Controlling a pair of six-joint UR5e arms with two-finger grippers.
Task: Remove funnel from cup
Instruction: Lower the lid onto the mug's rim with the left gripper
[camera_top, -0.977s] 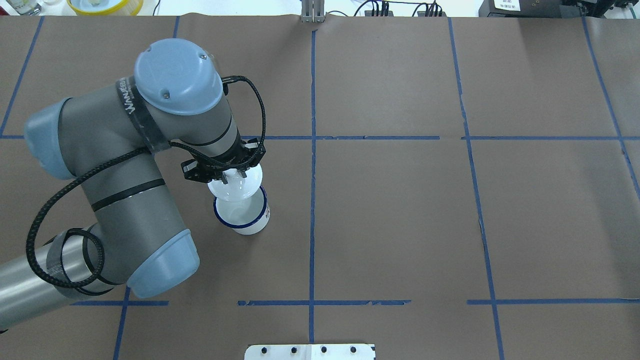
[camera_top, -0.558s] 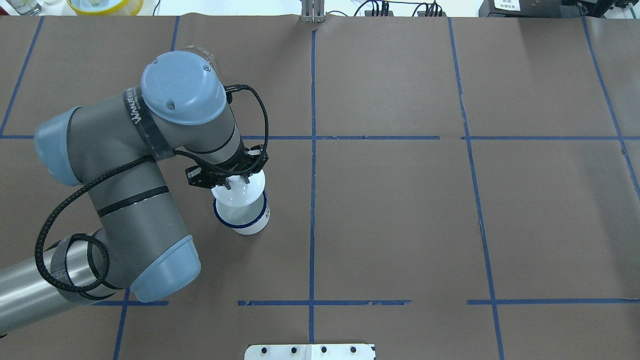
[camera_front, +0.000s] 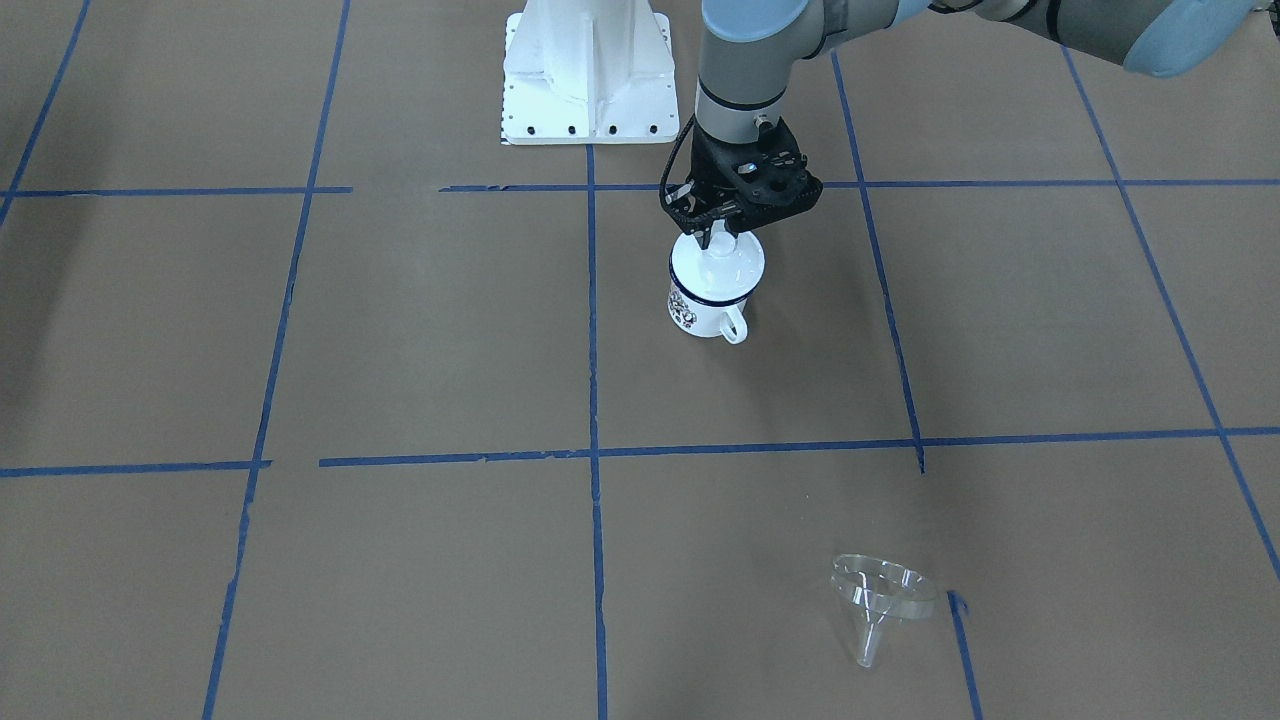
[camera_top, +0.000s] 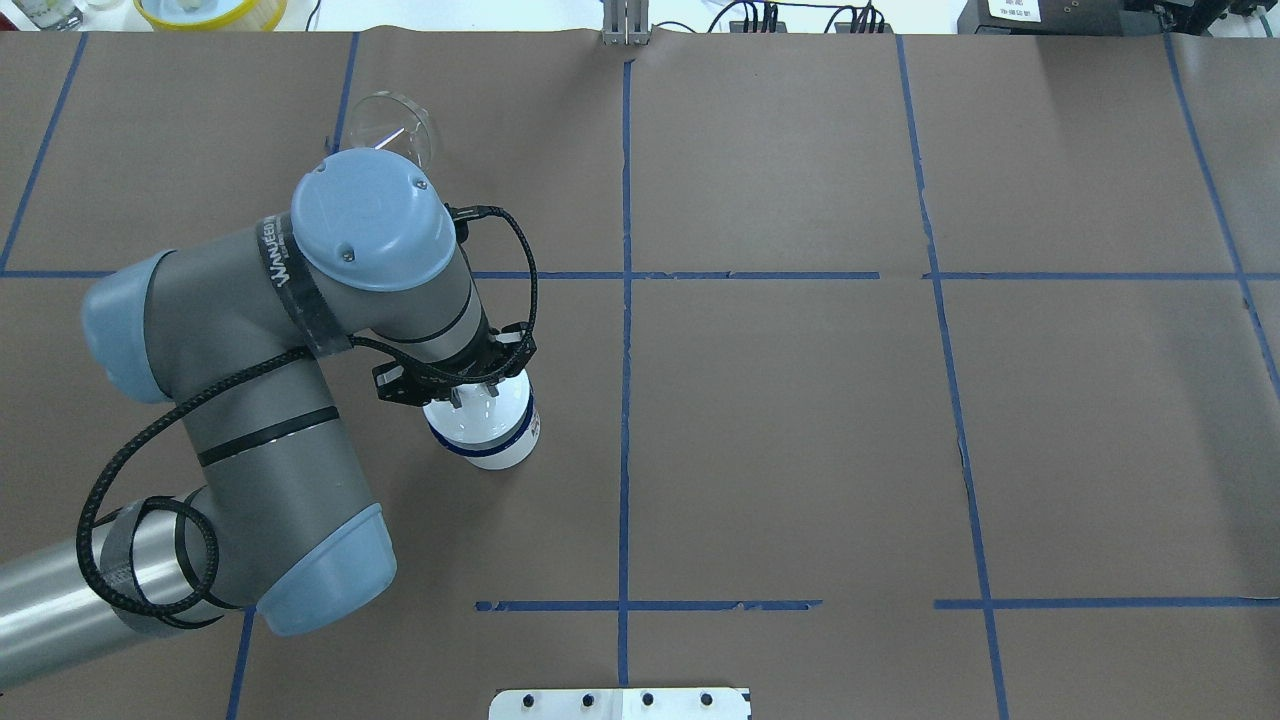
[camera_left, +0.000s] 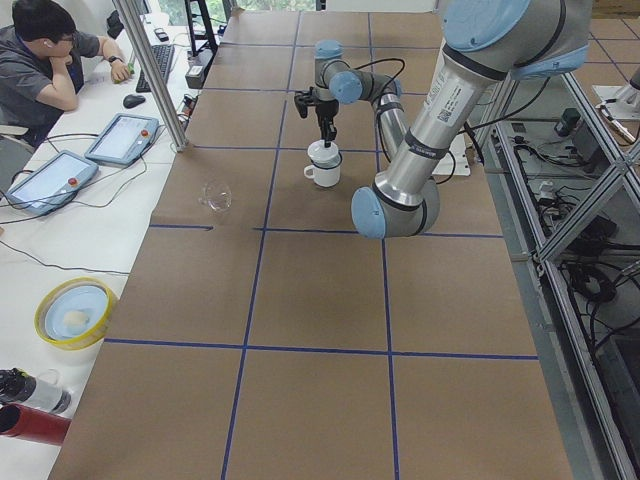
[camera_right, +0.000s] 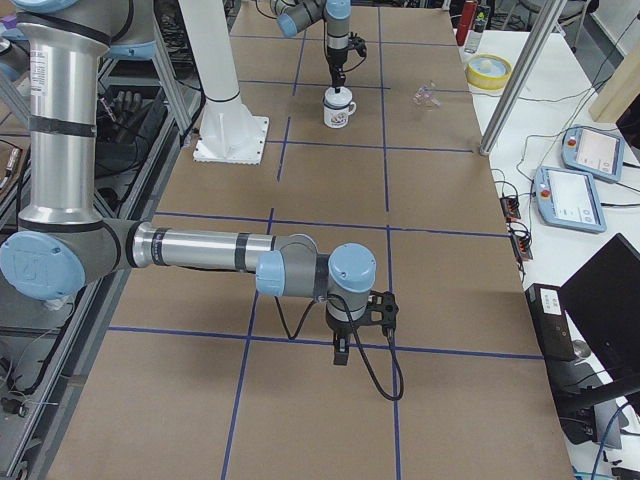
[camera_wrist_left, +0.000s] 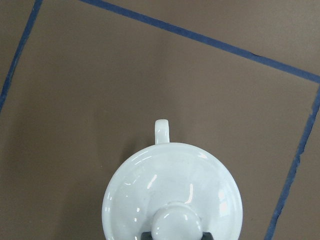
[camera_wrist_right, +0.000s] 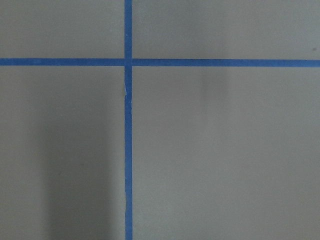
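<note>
The left pincer (camera_front: 714, 236) is pinching the knob (camera_wrist_left: 176, 222) of the white lid (camera_wrist_left: 172, 185), which is being lowered onto the cup (camera_front: 700, 305) right under it. The funnel (camera_front: 880, 592) is lying far off on the table. The cup is standing upright.

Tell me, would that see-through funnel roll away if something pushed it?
Probably, yes. The funnel lies tipped on its side on the brown paper, so a nudge would likely roll it in a curve around its narrow spout. It looks like thin clear plastic, so probably light and easy to skid.
</note>
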